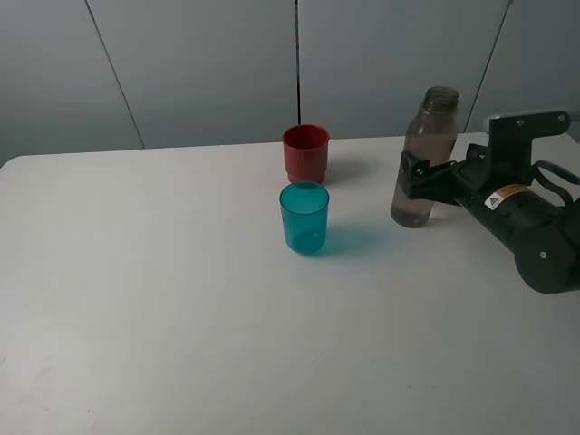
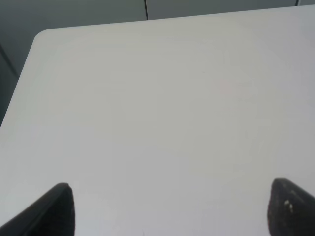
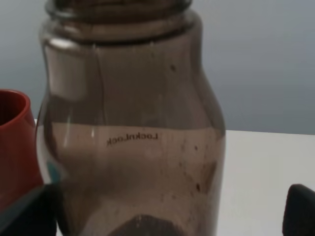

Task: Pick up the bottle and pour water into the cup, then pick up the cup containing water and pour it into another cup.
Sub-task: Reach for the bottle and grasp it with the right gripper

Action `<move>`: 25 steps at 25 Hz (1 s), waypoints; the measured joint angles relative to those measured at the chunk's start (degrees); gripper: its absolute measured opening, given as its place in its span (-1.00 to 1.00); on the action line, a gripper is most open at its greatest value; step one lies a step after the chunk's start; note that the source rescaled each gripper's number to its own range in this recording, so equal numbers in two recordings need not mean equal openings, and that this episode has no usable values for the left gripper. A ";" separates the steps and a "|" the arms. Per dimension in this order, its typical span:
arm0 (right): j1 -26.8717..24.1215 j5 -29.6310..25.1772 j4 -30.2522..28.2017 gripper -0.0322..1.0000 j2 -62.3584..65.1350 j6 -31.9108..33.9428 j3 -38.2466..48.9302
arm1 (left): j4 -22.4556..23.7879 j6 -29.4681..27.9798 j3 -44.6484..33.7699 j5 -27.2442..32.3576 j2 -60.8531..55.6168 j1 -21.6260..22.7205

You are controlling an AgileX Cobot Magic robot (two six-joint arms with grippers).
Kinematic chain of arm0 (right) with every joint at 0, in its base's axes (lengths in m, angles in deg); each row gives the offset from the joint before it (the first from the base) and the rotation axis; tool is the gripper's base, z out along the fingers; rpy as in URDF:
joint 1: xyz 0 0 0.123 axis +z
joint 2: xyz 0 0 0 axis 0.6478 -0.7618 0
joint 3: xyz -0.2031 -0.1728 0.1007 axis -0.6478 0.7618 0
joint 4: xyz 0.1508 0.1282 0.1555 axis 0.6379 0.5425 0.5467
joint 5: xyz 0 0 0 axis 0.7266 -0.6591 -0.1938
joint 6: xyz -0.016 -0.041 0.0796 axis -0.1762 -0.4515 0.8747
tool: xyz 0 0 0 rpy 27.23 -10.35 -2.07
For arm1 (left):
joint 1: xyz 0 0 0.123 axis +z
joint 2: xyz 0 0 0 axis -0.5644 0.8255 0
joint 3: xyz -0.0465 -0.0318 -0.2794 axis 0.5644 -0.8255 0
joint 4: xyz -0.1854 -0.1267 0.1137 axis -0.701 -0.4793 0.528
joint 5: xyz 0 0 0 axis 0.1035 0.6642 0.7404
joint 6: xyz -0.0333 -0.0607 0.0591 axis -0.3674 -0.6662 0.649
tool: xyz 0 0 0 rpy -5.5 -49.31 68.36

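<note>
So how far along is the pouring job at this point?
Nothing looks done: the bottle stands upright on the table. In hand: the right tool brackets the bottle, jaws open. Left: grip, lift, pour into the teal cup, then teal cup into the red cup.

On my right the tall smoky-brown bottle (image 1: 424,159) stood upright, uncapped and part-filled, well apart from the translucent teal cup (image 1: 304,217) standing upright near the middle, with the opaque red cup (image 1: 305,152) upright just behind it.
</note>
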 joint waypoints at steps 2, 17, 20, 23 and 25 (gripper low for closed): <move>0.00 0.27 0.27 0.99 -1.43 0.00 -1.66 | 0.00 0.00 0.00 0.00 0.00 0.00; 0.00 0.17 -0.49 0.99 -9.24 0.00 -8.41 | 0.00 0.14 0.00 0.00 0.00 0.00; 0.00 0.17 -0.78 0.26 -9.27 0.00 -8.41 | 0.00 0.04 0.00 0.00 0.00 0.00; 0.00 0.36 -1.13 -0.88 -9.38 0.00 -8.41 | 0.00 0.04 0.00 0.00 0.00 0.00; 0.00 0.36 -1.29 -0.88 -9.38 -0.30 -8.41 | 0.00 0.04 0.00 0.00 0.00 0.00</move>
